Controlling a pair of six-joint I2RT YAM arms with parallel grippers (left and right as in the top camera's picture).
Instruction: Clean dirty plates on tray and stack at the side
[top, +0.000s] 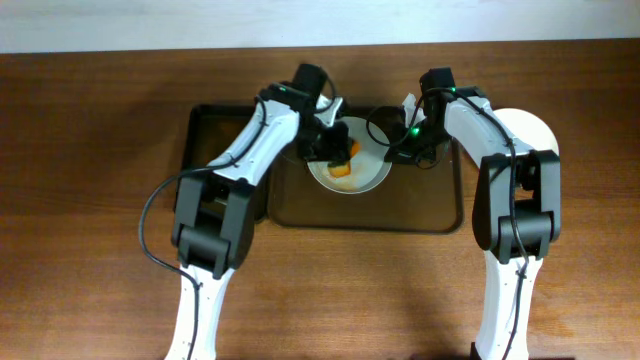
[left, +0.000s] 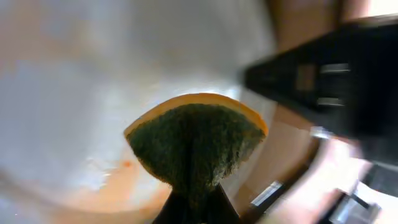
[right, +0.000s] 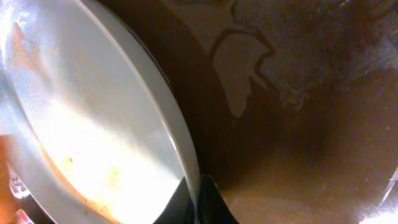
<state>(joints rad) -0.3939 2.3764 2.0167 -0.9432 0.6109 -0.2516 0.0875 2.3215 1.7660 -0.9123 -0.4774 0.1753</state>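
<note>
Brown wood-grain tabletop (top: 90, 200) fills the overhead view, with a narrow black tray (top: 215, 125) lying furthest left, partly under the left arm. Just right of it, the left gripper (left: 194, 205) is clamped tight on a sponge (left: 196, 140), orange on one face and dark green on the scouring face. The sponge is held in the air above a white plate (top: 370, 175). This plate sits inside the large dark brown tray (top: 420, 205), toward its far left part, and carries pale orange sauce smears near the sponge. On the plate's right edge, the right gripper (right: 198, 204) has its fingers pinched closed on the rim. The wrist view shows the thin white lip caught between them, above the tray's streaky wet floor. Furthest right, off the tray and on the bare wood, a second plate (top: 530, 128) lies plain white, half hidden behind the right arm.
</note>
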